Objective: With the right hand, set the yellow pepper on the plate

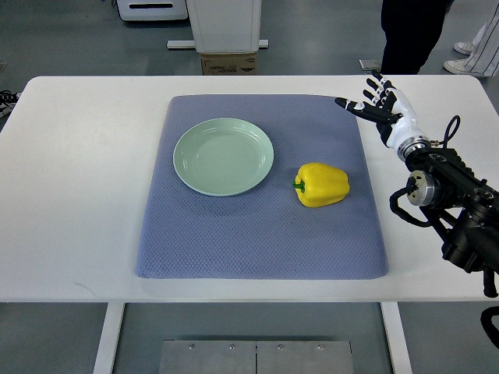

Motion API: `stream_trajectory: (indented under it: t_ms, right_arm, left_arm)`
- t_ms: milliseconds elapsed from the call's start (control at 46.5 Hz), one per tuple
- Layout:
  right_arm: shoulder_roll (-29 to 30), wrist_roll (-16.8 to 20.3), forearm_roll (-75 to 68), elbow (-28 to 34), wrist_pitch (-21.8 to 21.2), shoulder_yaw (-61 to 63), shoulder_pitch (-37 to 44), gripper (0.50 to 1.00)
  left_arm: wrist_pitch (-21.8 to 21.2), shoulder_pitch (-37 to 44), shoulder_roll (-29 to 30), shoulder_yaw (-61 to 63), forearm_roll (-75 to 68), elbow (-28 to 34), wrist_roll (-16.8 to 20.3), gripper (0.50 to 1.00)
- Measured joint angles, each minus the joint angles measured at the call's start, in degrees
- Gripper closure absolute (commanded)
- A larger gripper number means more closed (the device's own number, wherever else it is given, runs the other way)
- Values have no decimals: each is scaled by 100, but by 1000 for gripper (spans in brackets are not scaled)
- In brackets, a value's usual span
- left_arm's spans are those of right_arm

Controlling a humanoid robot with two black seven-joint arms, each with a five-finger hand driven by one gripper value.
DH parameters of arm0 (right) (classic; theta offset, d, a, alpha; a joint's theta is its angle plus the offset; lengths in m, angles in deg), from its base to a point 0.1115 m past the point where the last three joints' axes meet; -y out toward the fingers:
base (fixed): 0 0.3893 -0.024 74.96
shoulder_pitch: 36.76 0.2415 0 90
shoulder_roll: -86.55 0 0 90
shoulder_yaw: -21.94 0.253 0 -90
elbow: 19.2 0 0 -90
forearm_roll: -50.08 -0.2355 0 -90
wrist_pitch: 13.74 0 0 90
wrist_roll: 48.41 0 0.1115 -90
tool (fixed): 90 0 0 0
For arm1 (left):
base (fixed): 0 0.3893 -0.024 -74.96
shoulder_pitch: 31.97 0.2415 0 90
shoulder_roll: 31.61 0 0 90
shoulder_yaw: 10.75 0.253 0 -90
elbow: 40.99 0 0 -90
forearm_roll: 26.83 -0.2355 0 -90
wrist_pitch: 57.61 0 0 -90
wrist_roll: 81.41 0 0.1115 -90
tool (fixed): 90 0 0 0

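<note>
A yellow pepper (321, 185) with a green stem lies on its side on the blue-grey mat (261, 234), right of centre. A pale green plate (223, 156) sits empty on the mat to the pepper's upper left, a short gap between them. My right hand (377, 104) is at the mat's far right corner, fingers spread and holding nothing, well above and to the right of the pepper. Its arm (448, 195) comes in from the right edge. The left arm is out of view.
The mat lies on a white table (78, 195). A person's legs (409, 35) stand beyond the far right edge. A white stand with a cardboard box (228, 62) is behind the table's far edge.
</note>
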Motion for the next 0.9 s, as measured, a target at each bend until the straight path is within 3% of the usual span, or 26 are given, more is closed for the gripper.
stream_trajectory:
  t_ms: [903]
  right_arm:
    - [17,0,0,3,0,-8,18,500]
  left_arm:
    - [-6,7,0,0,5,3,-2,500]
